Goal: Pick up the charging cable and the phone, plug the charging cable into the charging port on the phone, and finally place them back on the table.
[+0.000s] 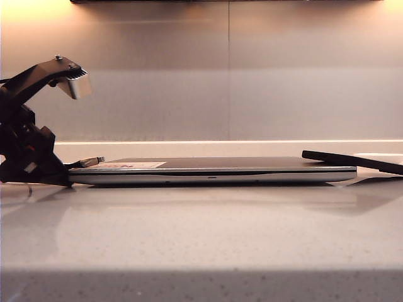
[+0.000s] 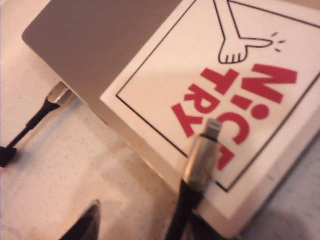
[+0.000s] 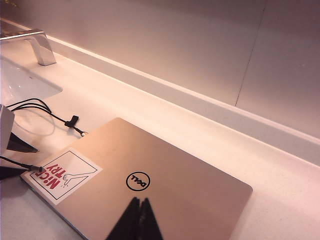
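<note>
The charging cable's silver plug [image 2: 205, 150] lies on the stickered corner of the closed laptop [image 2: 100, 45]; it also shows in the exterior view as the plug [image 1: 94, 161]. My left gripper [image 2: 145, 227] is open low over the table [image 1: 201, 239], and the cable runs between its fingers [image 2: 87, 225], closer to the near one, without being clamped. The phone [image 1: 352, 161] is a thin black slab, tilted, by the laptop's right end. My right gripper [image 3: 140, 202] is shut and empty above the laptop lid [image 3: 165, 165]. It is out of the exterior view.
A second black cable [image 2: 30, 125] is plugged into the laptop's side and trails off towards a sink [image 3: 20, 85] with a faucet [image 3: 35, 42]. A wall runs along the back of the counter. The left arm [image 1: 28, 145] stands at the laptop's left end.
</note>
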Tool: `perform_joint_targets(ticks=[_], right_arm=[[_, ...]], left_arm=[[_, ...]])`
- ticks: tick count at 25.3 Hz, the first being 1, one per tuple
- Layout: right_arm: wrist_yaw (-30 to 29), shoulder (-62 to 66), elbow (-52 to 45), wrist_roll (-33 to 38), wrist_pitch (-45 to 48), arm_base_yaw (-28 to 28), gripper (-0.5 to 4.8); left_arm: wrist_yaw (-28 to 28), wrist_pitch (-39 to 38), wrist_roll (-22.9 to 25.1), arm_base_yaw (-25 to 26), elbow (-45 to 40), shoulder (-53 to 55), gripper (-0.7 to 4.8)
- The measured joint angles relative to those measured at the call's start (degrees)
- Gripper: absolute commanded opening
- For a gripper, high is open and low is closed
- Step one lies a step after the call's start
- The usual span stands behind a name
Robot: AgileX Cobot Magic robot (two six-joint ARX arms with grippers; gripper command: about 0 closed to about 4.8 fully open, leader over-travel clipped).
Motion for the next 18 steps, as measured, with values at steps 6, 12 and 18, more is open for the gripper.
perform_joint_targets(ticks=[6,12,18], right_arm=[[0.0,0.0,0.0,0.0,0.0,0.0,-0.05],[0.0,0.0,0.0,0.0,0.0,0.0,-0.05],[0.1,0.0,0.0,0.0,0.0,-0.1,-0.05]], left_arm=[[-1.5,3.3,0.0,-0.8,0.2,2.6,-0.04],[0.2,2.6,-0.2,-1.2,0.2,2.9,-0.06],[1.2,-5.1,-5.2,-1.5,6.5,-0.8,-0.06]])
